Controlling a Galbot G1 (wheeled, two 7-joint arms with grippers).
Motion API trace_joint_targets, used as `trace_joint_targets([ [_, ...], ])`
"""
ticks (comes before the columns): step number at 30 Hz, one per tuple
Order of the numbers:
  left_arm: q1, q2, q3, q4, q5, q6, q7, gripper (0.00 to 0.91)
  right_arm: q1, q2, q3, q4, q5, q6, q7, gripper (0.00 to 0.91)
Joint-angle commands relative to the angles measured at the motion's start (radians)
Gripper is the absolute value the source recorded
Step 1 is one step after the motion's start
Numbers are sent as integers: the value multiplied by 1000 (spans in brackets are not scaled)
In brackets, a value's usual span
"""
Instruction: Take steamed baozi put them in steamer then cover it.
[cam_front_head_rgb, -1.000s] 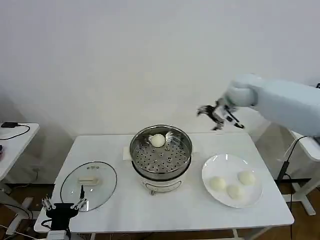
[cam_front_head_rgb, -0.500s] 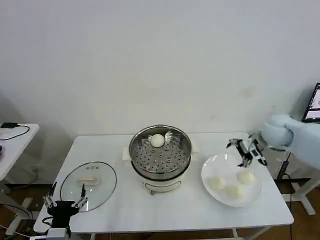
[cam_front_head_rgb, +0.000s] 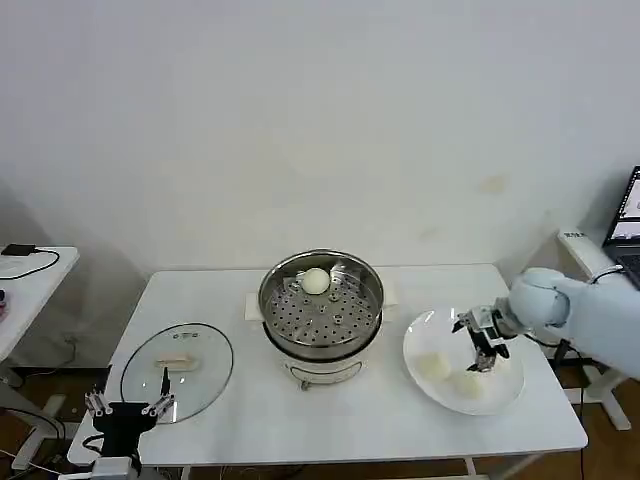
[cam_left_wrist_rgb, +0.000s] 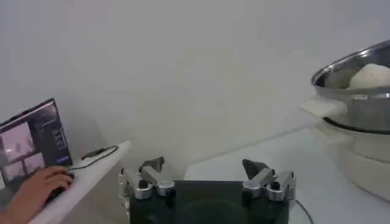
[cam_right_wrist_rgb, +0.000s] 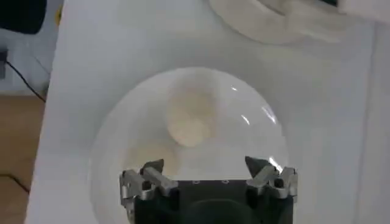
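My left gripper (cam_front_head_rgb: 128, 408) is hanging parked off the table's near left corner, its two fingers spread apart and holding nothing; in the left wrist view the same fingers (cam_left_wrist_rgb: 151, 177) are standing open against a blank wall. Just beside it the round glass lid (cam_front_head_rgb: 177, 365) is lying flat on the white rectangular table (cam_front_head_rgb: 300, 420).

At the table's middle the round shiny stainless-steel steamer (cam_front_head_rgb: 322, 303) is sitting uncovered on its white base, with one smooth off-white baozi (cam_front_head_rgb: 316, 281) resting on the perforated tray near the far wall. From the left wrist that bun (cam_left_wrist_rgb: 369, 76) is peeking over the rim while the pot (cam_left_wrist_rgb: 356, 103) is cut off at the frame edge.

On the right, the flat white plate (cam_front_head_rgb: 425, 335) is carrying the other buns. My right gripper (cam_front_head_rgb: 484, 345) is hovering low over it with its jaws apart, and it is covering what I take to be a third bun behind it. Two buns (cam_front_head_rgb: 434, 367) are lying clear at the plate's near side. The right wrist view is showing one bun (cam_right_wrist_rgb: 189, 126) between and ahead of the open fingers (cam_right_wrist_rgb: 267, 173), not touching them, and another (cam_right_wrist_rgb: 149, 156) partly hidden by the gripper body.
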Motion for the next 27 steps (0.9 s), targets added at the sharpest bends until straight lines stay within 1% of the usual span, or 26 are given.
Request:
trace_joint_targets([
  [1, 1, -3, 0, 0, 1, 0, 2, 907, -100, 31, 66, -40, 13, -32, -3, 907],
  [8, 7, -6, -4, -3, 5, -1, 1, 907, -118, 96, 86, -99, -4, -9, -13, 907],
  [16, 6, -9, -15, 0, 3, -2, 0, 907, -127, 165, 97, -154, -7, -13, -21, 907],
  [27, 2, -10, -12, 0, 1, -1, 0, 907, -147, 201, 98, -184, -11, -17, -31, 907],
])
